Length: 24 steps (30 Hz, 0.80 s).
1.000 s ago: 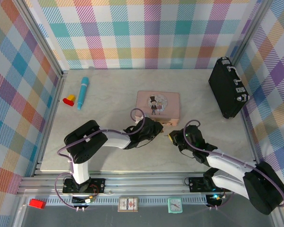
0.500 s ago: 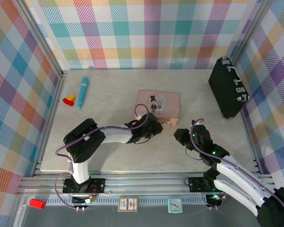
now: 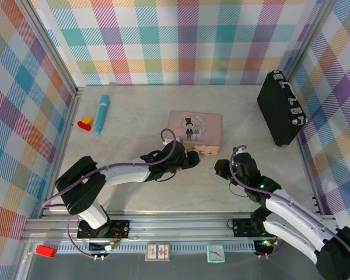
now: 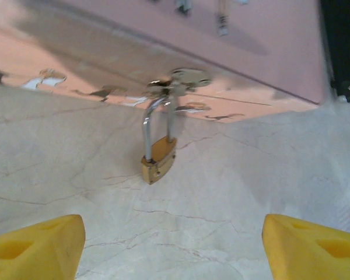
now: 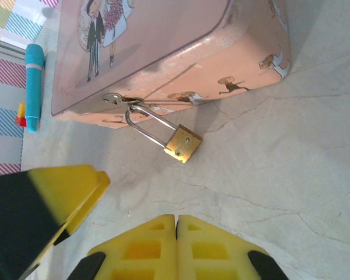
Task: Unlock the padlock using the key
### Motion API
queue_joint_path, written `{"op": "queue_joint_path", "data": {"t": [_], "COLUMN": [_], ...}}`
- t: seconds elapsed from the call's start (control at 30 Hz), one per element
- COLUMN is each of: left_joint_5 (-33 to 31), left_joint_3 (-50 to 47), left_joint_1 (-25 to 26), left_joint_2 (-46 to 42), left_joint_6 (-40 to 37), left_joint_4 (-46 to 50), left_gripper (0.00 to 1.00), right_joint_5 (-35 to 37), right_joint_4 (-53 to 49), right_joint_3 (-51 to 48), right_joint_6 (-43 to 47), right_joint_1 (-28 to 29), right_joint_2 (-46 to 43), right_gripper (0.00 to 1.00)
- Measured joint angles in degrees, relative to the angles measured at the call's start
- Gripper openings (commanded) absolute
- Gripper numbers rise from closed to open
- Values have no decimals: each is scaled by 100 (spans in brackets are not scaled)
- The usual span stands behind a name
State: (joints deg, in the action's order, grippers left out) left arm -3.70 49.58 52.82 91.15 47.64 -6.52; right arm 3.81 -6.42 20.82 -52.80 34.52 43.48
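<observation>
The small brass padlock (image 4: 158,163) hangs by its thin shackle from the clasp of the pink tin (image 4: 268,41) and rests on the table; the top view shows the padlock (image 3: 206,153) at the tin's front edge. My left gripper (image 4: 174,248) is open, a short way in front of the padlock, with only bare table between its yellow fingers (image 4: 38,242). My right gripper (image 5: 176,220) is shut, its fingertips pressed together, pointing at the padlock (image 5: 184,144) from a little distance. The key is held between my right gripper's fingertips.
The pink tin (image 3: 195,128) lies mid-table. A blue tube (image 3: 101,114) and yellow-and-red blocks (image 3: 85,123) sit at the far left. A black case (image 3: 282,115) stands at the right wall. The left gripper's finger (image 5: 70,186) shows beside my right gripper.
The left arm has stretched out lower and further left at its base, its gripper staying by the tin's front. The right gripper has drawn back slightly to the right of the padlock.
</observation>
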Motion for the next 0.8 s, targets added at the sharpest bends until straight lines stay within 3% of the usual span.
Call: {"op": "queue_joint_path", "data": {"t": [0.23, 0.4, 0.8], "left_joint_5": [-52, 72, 1191], "left_joint_3": [-459, -852, -949], "left_joint_1": [2, -26, -52], "left_joint_2": [-752, -1056, -181], "left_joint_6": [-411, -553, -310], "left_joint_4": [-168, -817, -3497], "left_gripper": [83, 83, 76], "right_joint_5": [179, 90, -407], "right_joint_4": [131, 350, 1985], "right_joint_3": [2, 0, -313], "right_joint_6": [278, 339, -33], "right_joint_1": [-9, -249, -505], "right_joint_2": [-7, -4, 619], "right_gripper": [0, 0, 0]}}
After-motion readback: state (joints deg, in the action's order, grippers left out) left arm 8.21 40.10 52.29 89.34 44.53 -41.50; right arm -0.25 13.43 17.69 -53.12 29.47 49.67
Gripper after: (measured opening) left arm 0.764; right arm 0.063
